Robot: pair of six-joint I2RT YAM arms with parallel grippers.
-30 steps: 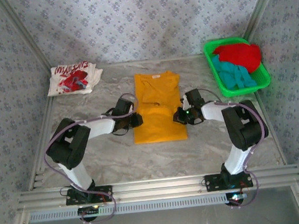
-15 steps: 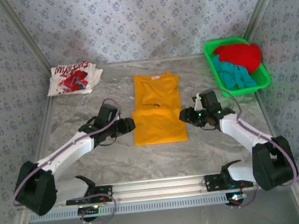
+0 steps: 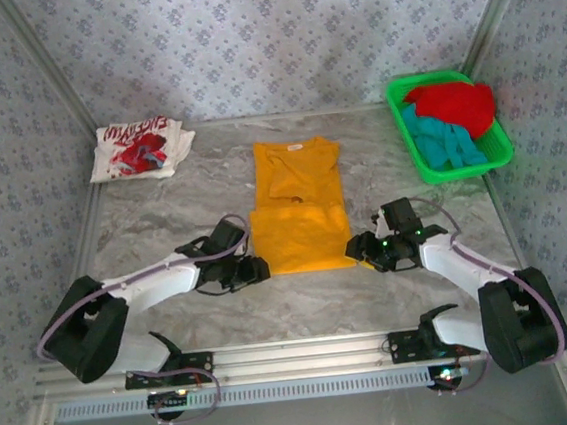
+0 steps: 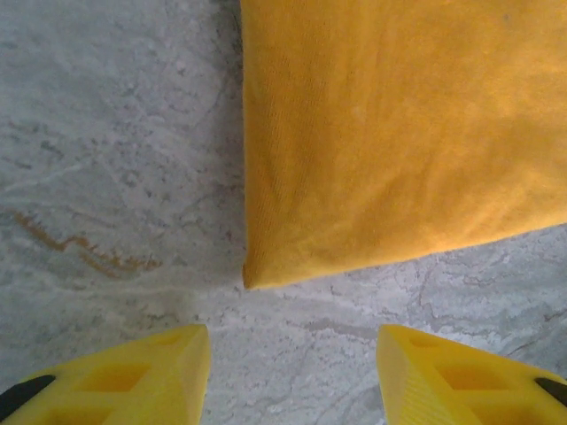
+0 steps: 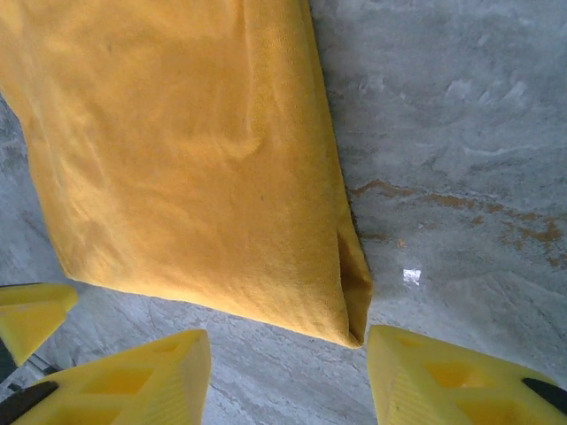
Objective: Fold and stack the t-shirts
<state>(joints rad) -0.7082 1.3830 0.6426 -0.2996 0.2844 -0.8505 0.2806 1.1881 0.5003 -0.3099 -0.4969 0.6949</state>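
Note:
The yellow-orange t-shirt (image 3: 298, 206) lies folded lengthwise in the middle of the table, collar to the back. My left gripper (image 3: 259, 269) sits low at its near left corner (image 4: 252, 279), open, bare table between its yellow fingers (image 4: 133, 376). My right gripper (image 3: 355, 250) is at the near right corner (image 5: 350, 323), open as well, the cloth just ahead of its fingers (image 5: 443, 376). A folded white t-shirt with red graphic (image 3: 140, 148) rests at the back left. The red t-shirt (image 3: 454, 104) and teal t-shirt (image 3: 443, 142) are heaped in the basket.
The green plastic basket (image 3: 504, 151) stands at the back right. Patterned walls close in the grey marble table (image 3: 164, 219) on three sides. A metal rail (image 3: 297, 352) runs along the near edge, by the arm bases.
Both grippers have moved toward me along the yellow-orange shirt's sides, from its middle down to its near corners. The shirt's lower half looks a little shifted.

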